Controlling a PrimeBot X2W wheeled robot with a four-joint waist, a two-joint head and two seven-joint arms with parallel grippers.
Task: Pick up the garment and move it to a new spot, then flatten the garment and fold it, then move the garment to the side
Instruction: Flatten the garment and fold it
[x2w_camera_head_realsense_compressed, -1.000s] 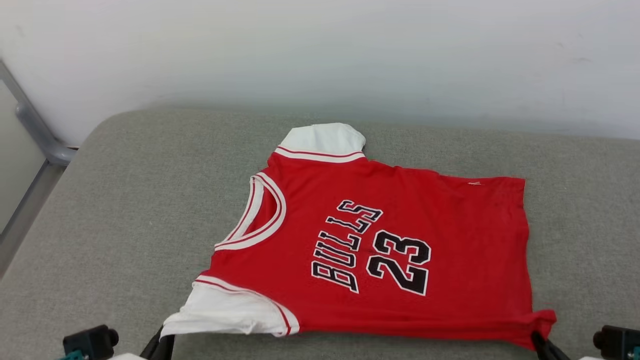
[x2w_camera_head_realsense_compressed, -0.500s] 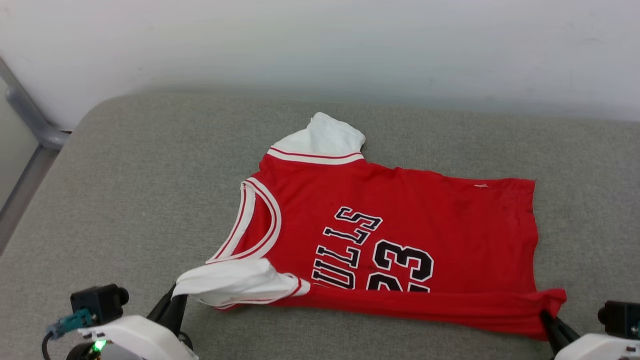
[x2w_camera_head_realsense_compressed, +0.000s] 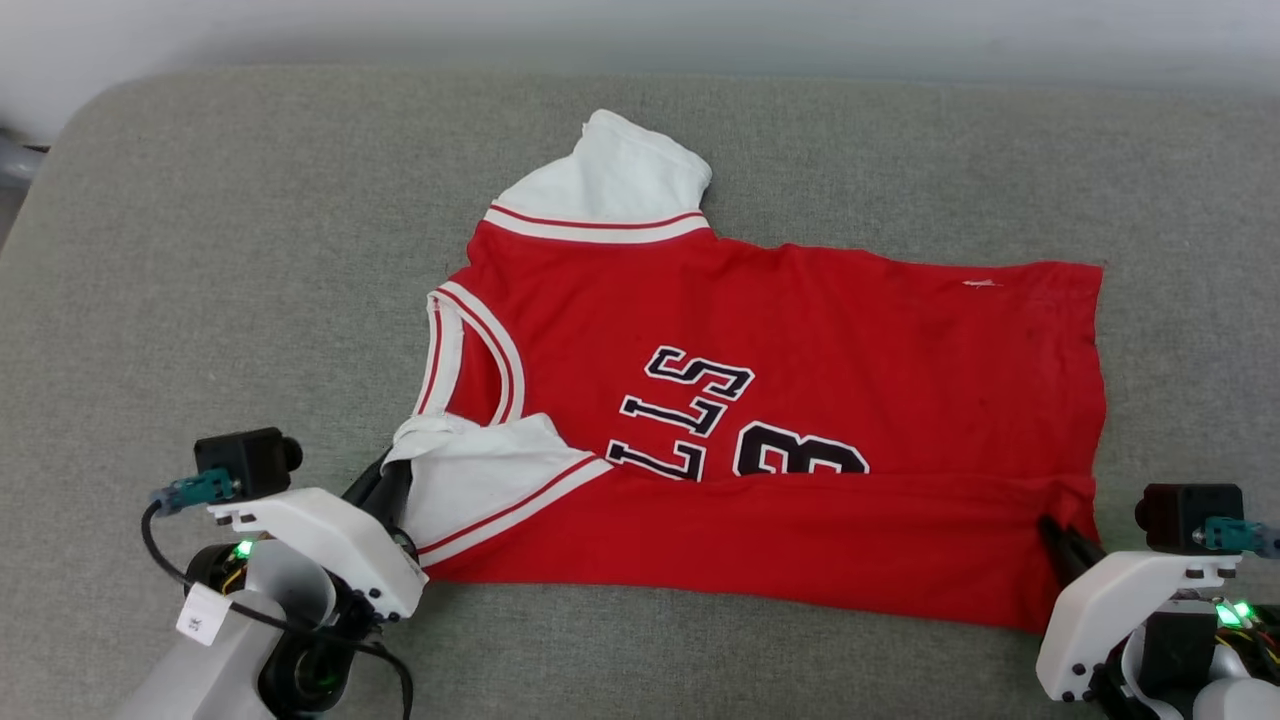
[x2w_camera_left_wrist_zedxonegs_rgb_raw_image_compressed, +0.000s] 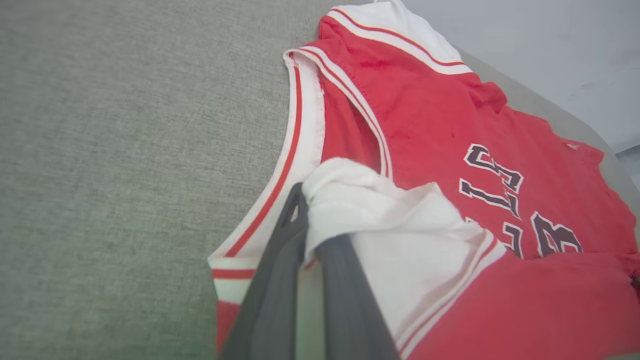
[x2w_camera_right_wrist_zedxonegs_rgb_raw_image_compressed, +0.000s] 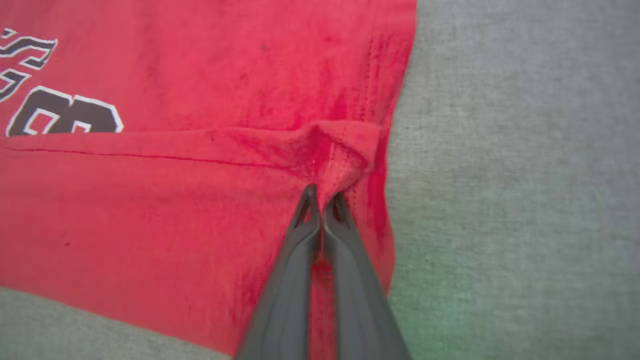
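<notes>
The garment (x2w_camera_head_realsense_compressed: 800, 330), a red jersey with white sleeves, lies on the grey cushion, collar to the left and hem to the right. Its near edge is folded back over the front and hides the lower half of the black lettering and number. My left gripper (x2w_camera_head_realsense_compressed: 393, 478) is shut on the near white sleeve (x2w_camera_left_wrist_zedxonegs_rgb_raw_image_compressed: 380, 220), its fingertips (x2w_camera_left_wrist_zedxonegs_rgb_raw_image_compressed: 295, 210) pinching the bunched cloth. My right gripper (x2w_camera_head_realsense_compressed: 1055, 527) is shut on the near hem corner (x2w_camera_right_wrist_zedxonegs_rgb_raw_image_compressed: 340, 145), which puckers at the fingertips (x2w_camera_right_wrist_zedxonegs_rgb_raw_image_compressed: 310, 200). The far white sleeve (x2w_camera_head_realsense_compressed: 610, 180) lies flat.
The grey fabric cushion (x2w_camera_head_realsense_compressed: 220, 260) reaches past the garment on every side, with its widest bare stretch to the left. A pale wall (x2w_camera_head_realsense_compressed: 640, 30) runs along the far edge, and a grey metal rail (x2w_camera_head_realsense_compressed: 12, 160) shows at the far left corner.
Both grippers have carried the near edge up and over the garment, so the fold now covers more of the lettering. The head camera has tilted down, bringing both wrists into view.
</notes>
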